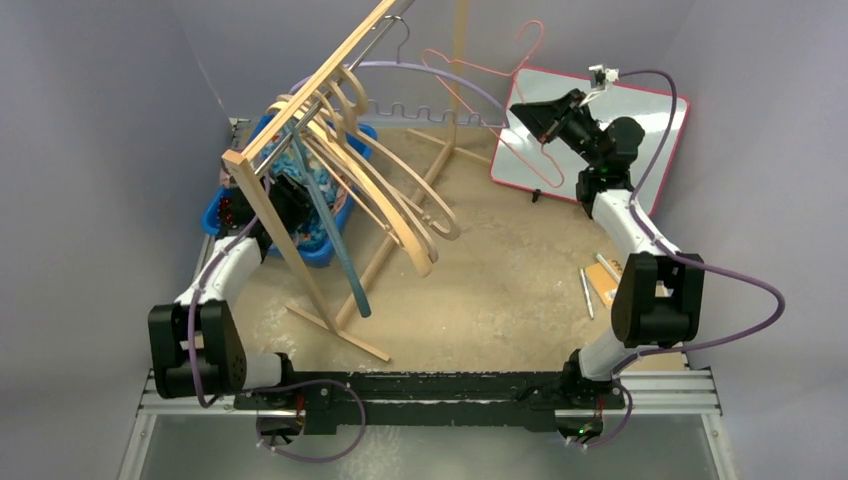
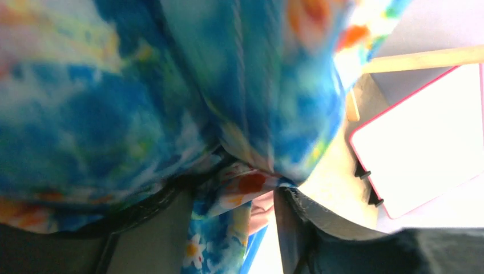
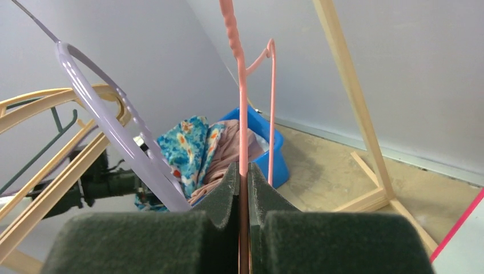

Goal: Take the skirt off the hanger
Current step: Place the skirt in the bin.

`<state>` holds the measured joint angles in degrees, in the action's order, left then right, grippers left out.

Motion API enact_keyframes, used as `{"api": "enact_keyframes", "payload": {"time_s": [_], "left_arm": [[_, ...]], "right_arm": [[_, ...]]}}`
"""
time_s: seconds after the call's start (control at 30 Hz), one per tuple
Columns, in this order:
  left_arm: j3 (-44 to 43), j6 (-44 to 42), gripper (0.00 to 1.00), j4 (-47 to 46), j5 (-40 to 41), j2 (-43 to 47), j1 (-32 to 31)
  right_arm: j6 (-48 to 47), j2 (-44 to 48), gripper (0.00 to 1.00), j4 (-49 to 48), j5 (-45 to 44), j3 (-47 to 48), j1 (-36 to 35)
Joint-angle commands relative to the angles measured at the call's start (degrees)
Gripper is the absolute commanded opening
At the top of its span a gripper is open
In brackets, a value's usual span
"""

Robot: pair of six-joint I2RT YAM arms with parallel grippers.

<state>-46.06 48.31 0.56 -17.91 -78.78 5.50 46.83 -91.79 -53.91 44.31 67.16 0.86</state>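
Note:
The skirt (image 2: 171, 85) is blue floral fabric; it fills the left wrist view. It lies bunched in the blue bin (image 1: 225, 215) at the left and also shows in the right wrist view (image 3: 188, 142). My left gripper (image 2: 235, 188) is at the bin (image 1: 290, 200), jaws a little apart with a fold of the skirt bunched between them. My right gripper (image 1: 530, 115) is raised at the back right. Its foam pads (image 3: 228, 188) are shut on the wire of a bare pink hanger (image 3: 242, 103), which the top view also shows (image 1: 500, 75).
A tilted wooden rack (image 1: 300, 110) carries several wooden hangers (image 1: 400, 200) and a lilac hanger (image 3: 114, 108). Pink cloth (image 3: 228, 148) lies in the bin. A pink-edged whiteboard (image 1: 620, 130) leans at the back right. Pens and a small block (image 1: 600, 280) lie near the right arm.

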Motion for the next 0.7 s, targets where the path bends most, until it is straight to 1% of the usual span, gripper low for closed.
{"api": "enact_keyframes", "payload": {"time_s": [0.0,0.1,0.27,0.53,0.67], "left_arm": [[-3.80,-7.09,0.57,11.47,10.35,6.86,0.51],[-6.32,-9.62,0.60,16.15,12.32,10.31,0.48],[-7.51,-11.94,0.60,23.86,16.82,14.84,0.48],[-8.38,-13.48,0.60,27.73,18.94,22.51,0.45],[-7.88,-14.53,0.60,30.00,17.30,25.14,0.46]], "right_arm": [[-6.76,2.72,0.00,4.04,0.63,5.52,-0.77],[-8.35,2.20,0.00,6.24,1.02,7.88,-1.23],[-9.61,1.41,0.00,7.76,1.22,10.33,-2.23],[-10.25,0.70,0.00,9.45,1.19,12.14,-3.59],[-10.20,-0.44,0.00,10.07,0.95,15.33,-5.42]]}}
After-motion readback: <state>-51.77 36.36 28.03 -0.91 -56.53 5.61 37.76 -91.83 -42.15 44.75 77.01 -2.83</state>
